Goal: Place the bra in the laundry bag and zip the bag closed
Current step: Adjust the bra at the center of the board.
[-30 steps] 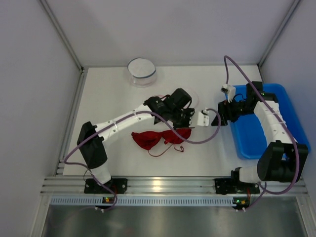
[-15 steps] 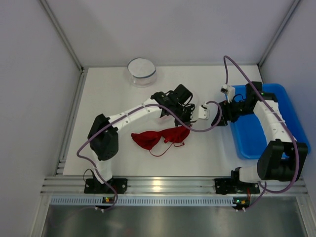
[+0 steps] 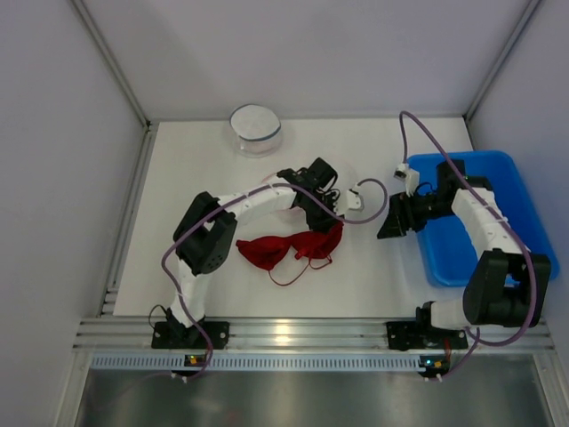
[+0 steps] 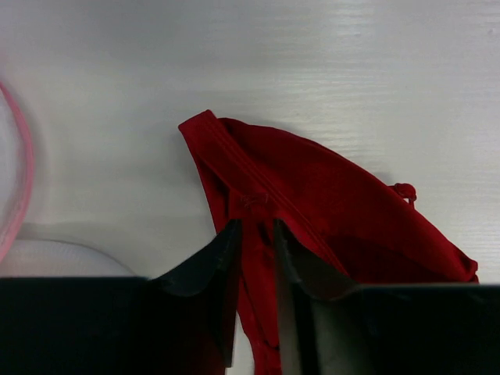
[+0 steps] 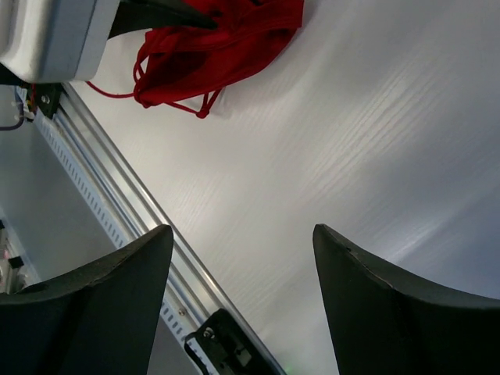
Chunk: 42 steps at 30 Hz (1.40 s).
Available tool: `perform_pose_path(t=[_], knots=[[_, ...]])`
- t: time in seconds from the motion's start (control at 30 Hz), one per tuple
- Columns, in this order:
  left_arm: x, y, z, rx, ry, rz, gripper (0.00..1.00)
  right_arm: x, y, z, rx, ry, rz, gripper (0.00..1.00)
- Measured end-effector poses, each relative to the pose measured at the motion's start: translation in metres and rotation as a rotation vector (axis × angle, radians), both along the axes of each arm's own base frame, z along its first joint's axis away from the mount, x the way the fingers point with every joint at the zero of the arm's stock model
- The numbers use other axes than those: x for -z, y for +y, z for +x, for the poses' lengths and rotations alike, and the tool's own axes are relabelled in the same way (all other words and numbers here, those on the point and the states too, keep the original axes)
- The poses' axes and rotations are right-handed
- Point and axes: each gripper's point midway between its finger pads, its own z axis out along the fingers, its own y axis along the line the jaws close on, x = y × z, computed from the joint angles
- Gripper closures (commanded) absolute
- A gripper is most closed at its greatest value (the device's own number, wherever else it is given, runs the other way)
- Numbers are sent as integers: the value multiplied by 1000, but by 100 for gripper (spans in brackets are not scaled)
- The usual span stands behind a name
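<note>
While the bra (image 3: 267, 251) lies spread on the table (image 3: 178, 178) in front of the arms, the left gripper (image 4: 256, 226) is down at the cup nearer the blue bin (image 3: 507, 205). Its jaws are parted only a little, with a red seam in the gap; whether they pinch it I cannot tell. The right gripper (image 5: 242, 297) hangs above bare table just beside the bin, jaws wide apart and holding nothing. The laundry bag (image 3: 256, 129) lies on the table, right beside the bra.
</note>
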Motion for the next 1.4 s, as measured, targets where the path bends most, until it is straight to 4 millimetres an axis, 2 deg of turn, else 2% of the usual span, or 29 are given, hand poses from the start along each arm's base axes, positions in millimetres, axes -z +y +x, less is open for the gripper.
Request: perform_pose_path(t=[0.13, 0.23, 0.33, 0.47, 0.53, 0.57, 0.63, 0.77, 0.83, 0.93, 1.07, 1.33, 1.4], knots=[[-1, 3, 5, -38, 12, -5, 51, 10, 5, -7, 9, 42, 11, 27], [-14, 2, 5, -55, 6, -25, 45, 12, 8, -7, 14, 47, 14, 28], [-49, 4, 3, -59, -42, -81, 43, 11, 9, -1, 23, 29, 18, 29], [-121, 13, -11, -37, -163, -176, 44, 11, 10, 7, 42, 16, 23, 30], [-142, 16, -22, -9, -238, -172, 45, 11, 10, 11, 54, 12, 24, 30], [-145, 14, -32, 18, -265, -154, 45, 11, 10, 13, 61, 9, 24, 30], [-136, 5, -57, 99, -300, -85, 45, 12, 10, 16, 72, 8, 22, 30], [-80, -16, -115, 298, -293, 132, 45, 14, 6, 22, 98, 5, -4, 29], [-55, -22, -128, 358, -293, 238, 45, 14, 1, 26, 118, -1, -22, 28], [-29, -28, -127, 396, -324, 374, 44, 9, -5, 34, 141, -22, -38, 27], [-11, -36, -112, 399, -391, 475, 44, 2, -9, 42, 157, -48, -47, 27], [38, -17, -92, 430, -446, 702, 42, 1, -9, 43, 157, -54, -49, 26], [44, -12, -89, 437, -454, 738, 42, 1, -9, 43, 156, -54, -49, 26]])
